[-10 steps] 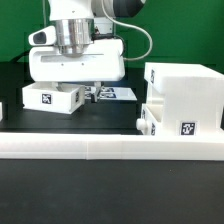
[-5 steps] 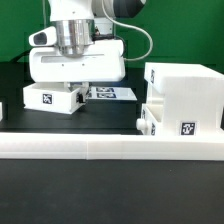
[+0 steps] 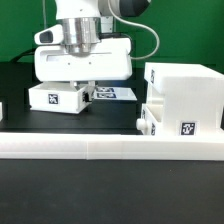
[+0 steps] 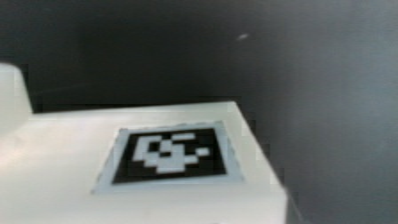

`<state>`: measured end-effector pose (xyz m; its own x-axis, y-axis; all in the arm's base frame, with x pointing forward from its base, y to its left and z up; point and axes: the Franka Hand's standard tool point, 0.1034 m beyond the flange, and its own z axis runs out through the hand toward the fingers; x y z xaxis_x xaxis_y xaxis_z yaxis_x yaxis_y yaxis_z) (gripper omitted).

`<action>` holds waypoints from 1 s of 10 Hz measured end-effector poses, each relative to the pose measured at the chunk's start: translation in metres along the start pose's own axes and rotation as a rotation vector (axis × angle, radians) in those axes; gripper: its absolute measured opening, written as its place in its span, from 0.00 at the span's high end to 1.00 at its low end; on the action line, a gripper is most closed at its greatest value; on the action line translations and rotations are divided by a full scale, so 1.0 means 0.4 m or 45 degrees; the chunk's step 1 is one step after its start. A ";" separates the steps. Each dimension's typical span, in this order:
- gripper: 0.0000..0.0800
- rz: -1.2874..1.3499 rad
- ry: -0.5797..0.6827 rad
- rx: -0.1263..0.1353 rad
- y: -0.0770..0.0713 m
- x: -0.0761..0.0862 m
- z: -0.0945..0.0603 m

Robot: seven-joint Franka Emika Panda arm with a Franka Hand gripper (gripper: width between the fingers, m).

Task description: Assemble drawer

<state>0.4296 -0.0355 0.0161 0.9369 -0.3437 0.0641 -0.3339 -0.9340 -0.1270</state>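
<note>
The small white open-top tray point(image 3: 58, 98) with a square tag lies at the exterior view's left, on the black table. My gripper point(image 3: 83, 87) stands right over it. Its fingers show below the white hand and seem shut on the tray's wall. The wrist view shows the tray's tagged white face point(image 4: 71, 150) very close, with no fingers visible. The tall boxy drawer housing point(image 3: 185, 90) stands at the exterior view's right. A second tray point(image 3: 156, 120) sits low in the housing's front, with its round knob point(image 3: 141, 124) sticking out.
The long low white rail point(image 3: 110, 150) runs across the front of the table. The marker board point(image 3: 112, 93) lies flat behind the tray. A small white part point(image 3: 2, 112) shows at the exterior view's left edge. A green wall is behind.
My gripper and the small tray have shifted together toward the exterior view's right, closer to the housing. The housing and the rail have not moved.
</note>
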 end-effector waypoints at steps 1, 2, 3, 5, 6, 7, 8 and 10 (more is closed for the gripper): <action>0.94 -0.032 -0.001 0.006 -0.028 0.009 -0.010; 0.94 -0.076 -0.027 0.018 -0.054 0.024 -0.026; 0.94 -0.142 -0.047 0.036 -0.078 0.058 -0.042; 0.94 -0.276 -0.113 0.071 -0.106 0.098 -0.053; 0.94 -0.319 -0.136 0.076 -0.125 0.111 -0.061; 0.94 -0.349 -0.123 0.076 -0.121 0.111 -0.058; 0.94 -0.348 -0.128 0.076 -0.119 0.106 -0.056; 0.94 -0.490 -0.127 0.083 -0.116 0.105 -0.052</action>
<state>0.4823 -0.0087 0.0454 0.9988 0.0443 0.0231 0.0476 -0.9834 -0.1748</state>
